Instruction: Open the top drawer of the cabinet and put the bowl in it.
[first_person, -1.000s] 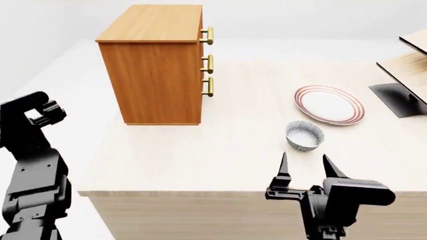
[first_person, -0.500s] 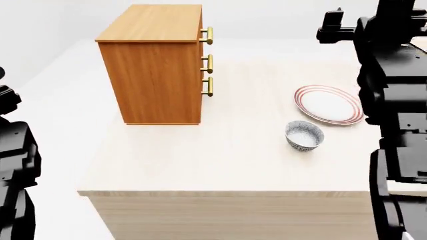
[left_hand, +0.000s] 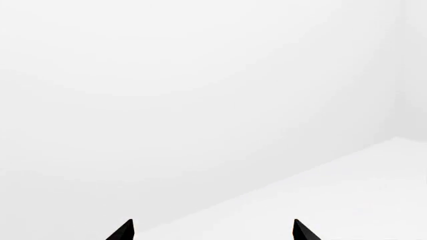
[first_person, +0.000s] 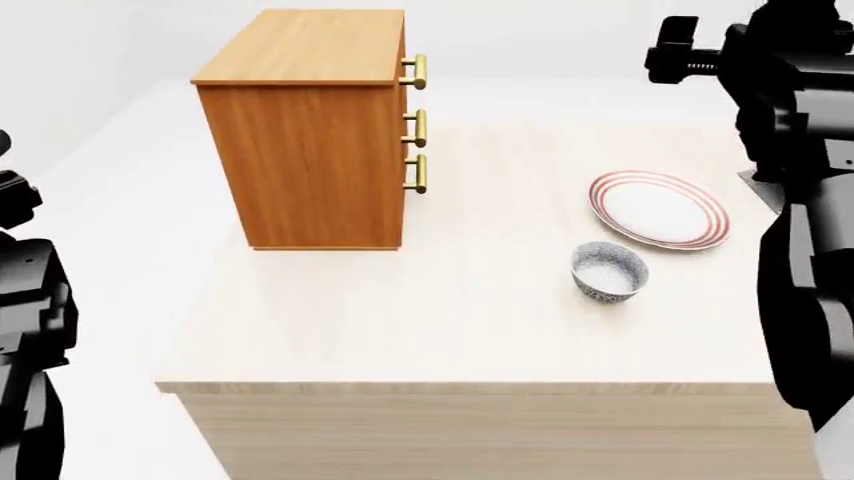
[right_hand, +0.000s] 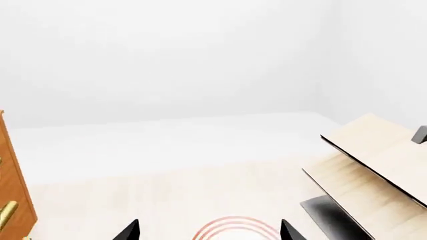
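Bowl (first_person: 610, 271) apparently empty, on table (first_person: 441, 320)

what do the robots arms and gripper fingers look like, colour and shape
Both arms are matte black and blocky, built from chunky faceted segments with visible seams; the right arm fills the head view's right edge, the left arm its left edge. No cables, labels or markings show. The right gripper and left gripper each show two thin black fingers tapering to sharp triangular points, set wide apart.
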